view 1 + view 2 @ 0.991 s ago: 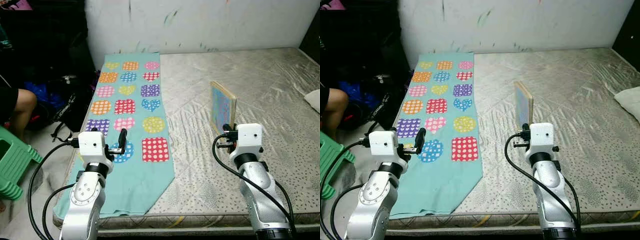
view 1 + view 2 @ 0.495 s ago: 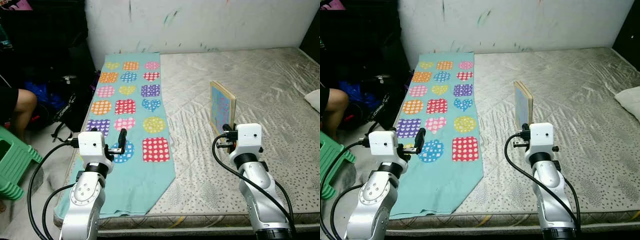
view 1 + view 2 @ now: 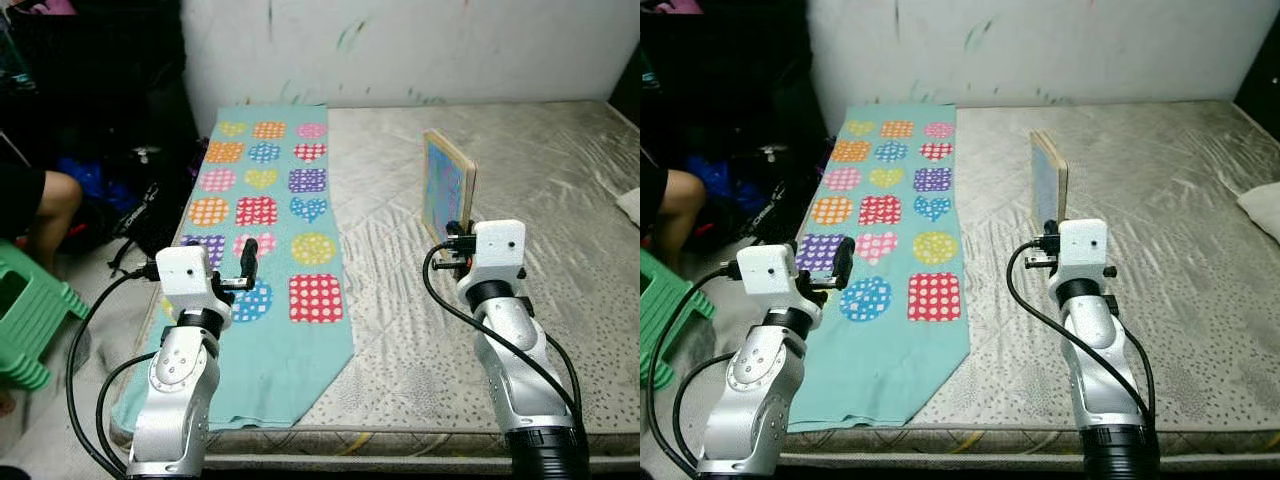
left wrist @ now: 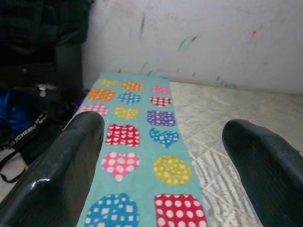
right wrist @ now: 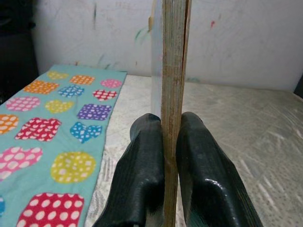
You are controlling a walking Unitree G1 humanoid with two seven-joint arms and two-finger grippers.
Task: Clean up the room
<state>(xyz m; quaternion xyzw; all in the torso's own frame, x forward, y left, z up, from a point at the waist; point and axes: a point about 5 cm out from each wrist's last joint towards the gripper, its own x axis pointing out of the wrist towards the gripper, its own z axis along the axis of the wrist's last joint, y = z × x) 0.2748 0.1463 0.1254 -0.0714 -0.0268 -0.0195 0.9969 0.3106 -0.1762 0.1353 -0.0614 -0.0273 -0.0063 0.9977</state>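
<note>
— Arms first, nearest the camera: what are they doing?

— Both silver arms reach forward over the near edge of the mattress (image 3: 560,180). The left gripper (image 4: 161,156) hovers above the near part of the teal cloth (image 3: 265,250), its two black fingers (image 4: 61,161) spread wide apart with nothing between them.

— And the right one?

— The right gripper (image 5: 170,156) has its fingers pressed together on the near upright edge of a thin wooden board (image 3: 446,195). The board stands upright, edge-on to the wrist camera, and its broad face shows a bluish picture in the head views. It is held above the bare mattress, to the right of the cloth and apart from it.

— What about the cloth itself?

— It lies flat along the left side of the mattress, running from the near edge up to the wall (image 3: 420,50). It is printed with rows of dotted hearts, circles and squares in many colours, and its near end is cut at a slant.

— Anything off the bed?

— On the floor to the left sits a green plastic stool (image 3: 30,325), and just beside it a person's knee (image 3: 50,200) shows at the picture's edge. Behind that, dark bags (image 3: 140,205) are heaped against the wall. At the far right edge of the mattress lies a white pillow (image 3: 1262,205).
</note>
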